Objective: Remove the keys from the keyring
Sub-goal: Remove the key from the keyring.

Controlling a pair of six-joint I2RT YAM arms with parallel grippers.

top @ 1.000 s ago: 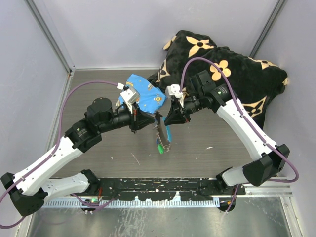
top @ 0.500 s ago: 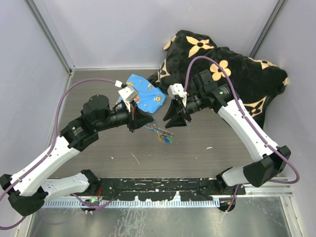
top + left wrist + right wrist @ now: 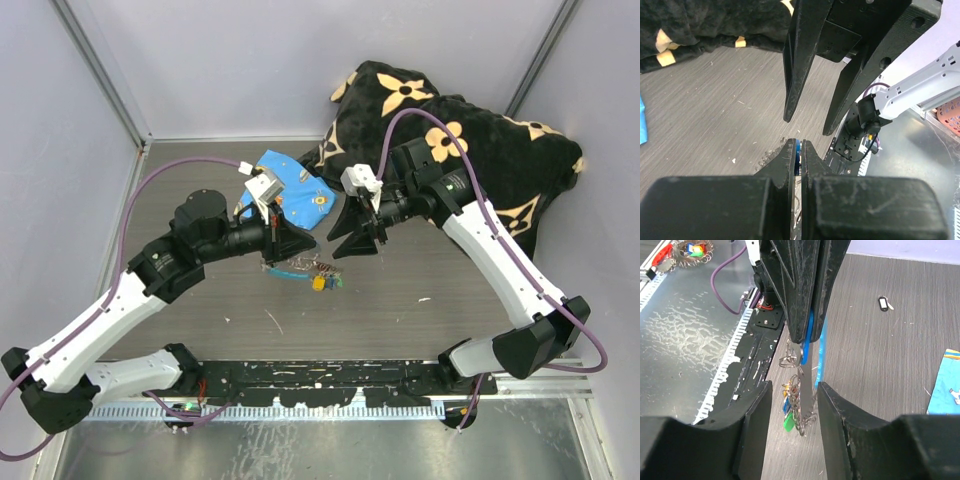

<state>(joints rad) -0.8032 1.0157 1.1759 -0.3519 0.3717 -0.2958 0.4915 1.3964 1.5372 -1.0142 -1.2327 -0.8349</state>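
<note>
Your left gripper [image 3: 797,146] has its two fingers pressed together on the light-blue piece [image 3: 806,347] of the keyring [image 3: 305,268], and it holds it well above the counter [image 3: 450,300]. The place is about the middle of the counter, slightly nearer to the left edge than to the right one. In the right wrist view you see the rings hang down from this pinch, and the keys [image 3: 788,422] hang at the lowest part, a green head among them.

Your right gripper [image 3: 793,390] is spread. Its fingers stop short of the hanging bunch, with nothing between them. The tips of the two grippers face each other and are very near.

A blue printed cloth [image 3: 298,190] lies behind the grippers, toward the far edge. A black blanket with flowers [image 3: 490,150] fills the far right corner. A small dark tag [image 3: 883,303] lies alone on the counter, well apart from the bunch.
</note>
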